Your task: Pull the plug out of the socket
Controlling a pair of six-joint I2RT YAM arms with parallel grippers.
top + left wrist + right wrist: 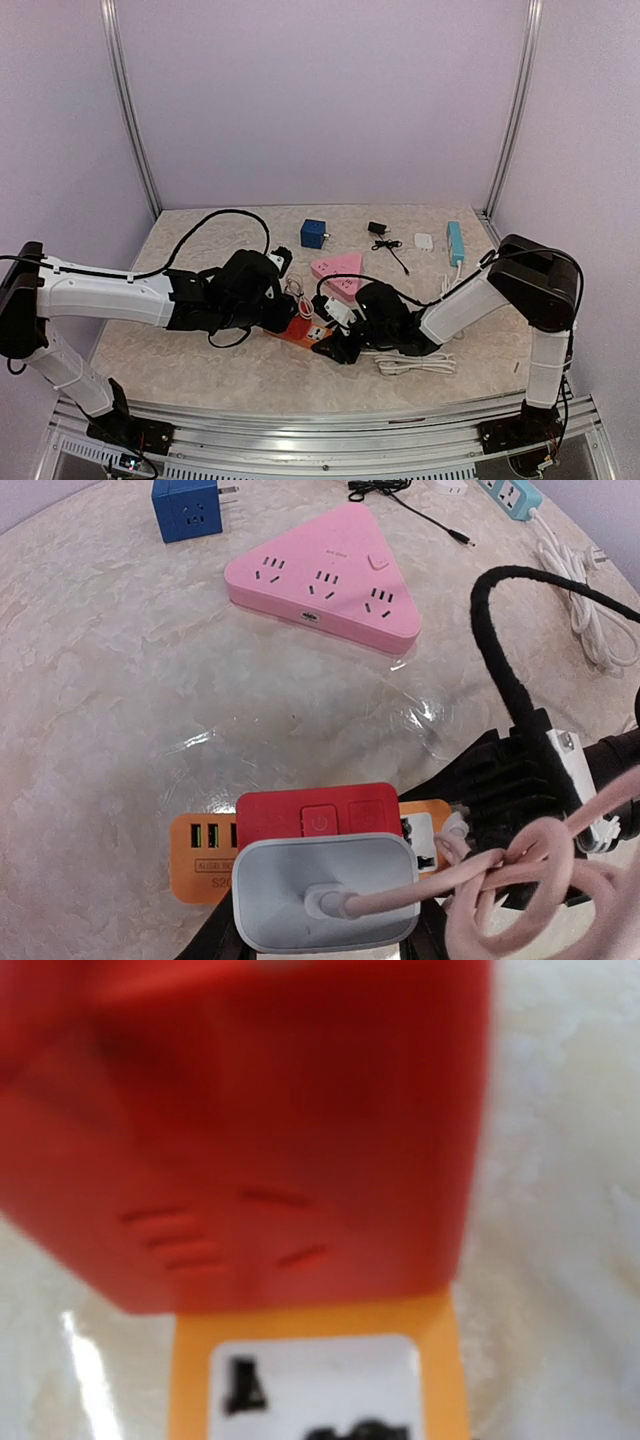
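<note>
An orange socket block [200,858] with a red top [320,815] lies on the table; it also shows in the top view [303,334]. My left gripper [320,935] is shut on a grey-white plug [325,890] with a pink cable [520,870], held right over the red top. I cannot tell if the prongs are still in. My right gripper [340,340] is closing on the block's right end, its black fingers [480,780] on either side of it. The right wrist view is filled by the blurred red top [280,1110] and orange end [320,1360].
A pink triangular power strip [340,268] lies just behind the socket. Further back lie a blue cube adapter [314,234], a black adapter with cable [378,229], a white charger [424,242] and a teal strip [456,243]. A white cable coil [415,365] lies under the right arm.
</note>
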